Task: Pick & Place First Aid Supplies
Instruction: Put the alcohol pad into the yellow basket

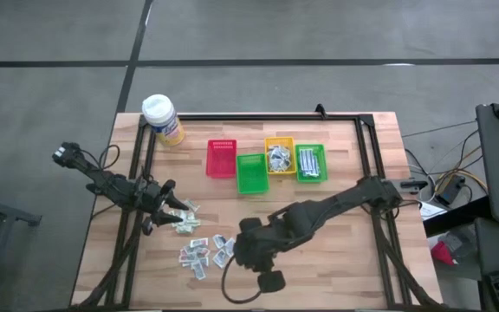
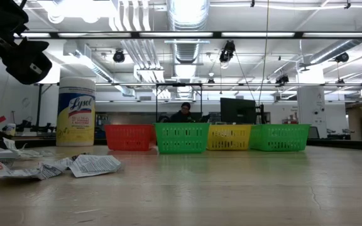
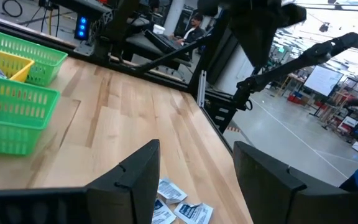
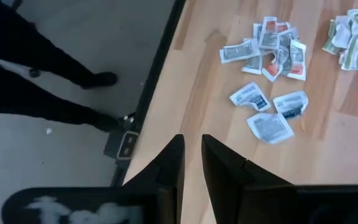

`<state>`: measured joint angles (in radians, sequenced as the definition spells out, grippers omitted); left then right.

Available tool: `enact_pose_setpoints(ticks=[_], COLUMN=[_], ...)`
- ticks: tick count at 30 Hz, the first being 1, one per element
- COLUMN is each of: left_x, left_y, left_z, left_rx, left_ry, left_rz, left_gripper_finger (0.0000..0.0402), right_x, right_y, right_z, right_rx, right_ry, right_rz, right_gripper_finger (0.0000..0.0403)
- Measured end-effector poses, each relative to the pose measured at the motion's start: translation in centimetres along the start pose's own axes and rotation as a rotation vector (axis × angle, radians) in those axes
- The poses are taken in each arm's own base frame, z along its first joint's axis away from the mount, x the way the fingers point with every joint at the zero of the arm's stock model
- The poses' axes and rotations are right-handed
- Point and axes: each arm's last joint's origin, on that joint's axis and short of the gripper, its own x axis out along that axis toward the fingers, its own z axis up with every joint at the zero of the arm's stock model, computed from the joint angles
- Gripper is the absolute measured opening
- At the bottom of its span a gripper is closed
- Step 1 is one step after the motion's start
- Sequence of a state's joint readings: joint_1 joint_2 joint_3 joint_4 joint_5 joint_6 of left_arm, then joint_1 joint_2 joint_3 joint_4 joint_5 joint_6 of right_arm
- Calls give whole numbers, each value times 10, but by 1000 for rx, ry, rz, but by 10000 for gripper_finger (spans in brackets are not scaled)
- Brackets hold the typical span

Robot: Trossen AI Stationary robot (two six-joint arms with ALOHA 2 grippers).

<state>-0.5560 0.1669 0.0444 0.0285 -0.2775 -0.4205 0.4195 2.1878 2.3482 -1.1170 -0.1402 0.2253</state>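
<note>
Left gripper (image 1: pixel 165 211) hangs over the greenish sachets (image 1: pixel 184 217) near the table's (image 1: pixel 345 260) left rail; from its wrist camera I see both fingers (image 3: pixel 135 180) spread wide with nothing between them, and a few white packets (image 3: pixel 178 204) on the wood below the gap. Right gripper (image 1: pixel 232 253) sits just beside the main scatter of first aid packets (image 1: pixel 204 252), on the side away from the sachets. Its fingers (image 4: pixel 169 168) stand nearly closed, only a thin slot between them, and I see nothing gripped there. Its wrist view looks past the table edge to the floor, where a person's dark legs (image 4: pixel 36 81) stand.

From above, the right arm's bulk covers part of the packet scatter, so I cannot tell how many packets lie under it. Printing on the packets is too small to read. In the level view the packets (image 2: pixel 55 166) lie flat at the picture's edge, partly cut off.

Beyond the packets, four small baskets stand in a row: red (image 1: pixel 222 158), green (image 1: pixel 251 173), yellow (image 1: pixel 279 155) and a second green (image 1: pixel 310 163). The yellow basket and the far green one already hold packets; the contents of the other two look bare from above. A Lysol wipes canister (image 1: pixel 162 119) stands at the back corner, beyond the red basket. A seated person (image 2: pixel 184 113) shows behind the baskets in the level view.
</note>
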Motion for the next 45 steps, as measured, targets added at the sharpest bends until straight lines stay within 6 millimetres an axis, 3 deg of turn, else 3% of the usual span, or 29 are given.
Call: enact_pose_setpoints(ticks=[12, 21, 34, 45], left_x=[0, 0, 0, 0], left_y=[0, 0, 0, 0], left_z=[0, 0, 0, -1], left_rx=[0, 1, 3, 4], left_ry=[0, 1, 3, 5], left_rz=[0, 0, 2, 3], left_gripper_finger=[197, 197, 197, 197], right_x=[66, 102, 122, 152], right_y=[-17, -46, -86, -98], right_z=[3, 0, -6, -35], right_rx=[-96, -100, -71, -48], right_ry=[3, 44, 47, 135], right_rz=[-10, -47, -82, -89], right_gripper_finger=[52, 52, 52, 52])
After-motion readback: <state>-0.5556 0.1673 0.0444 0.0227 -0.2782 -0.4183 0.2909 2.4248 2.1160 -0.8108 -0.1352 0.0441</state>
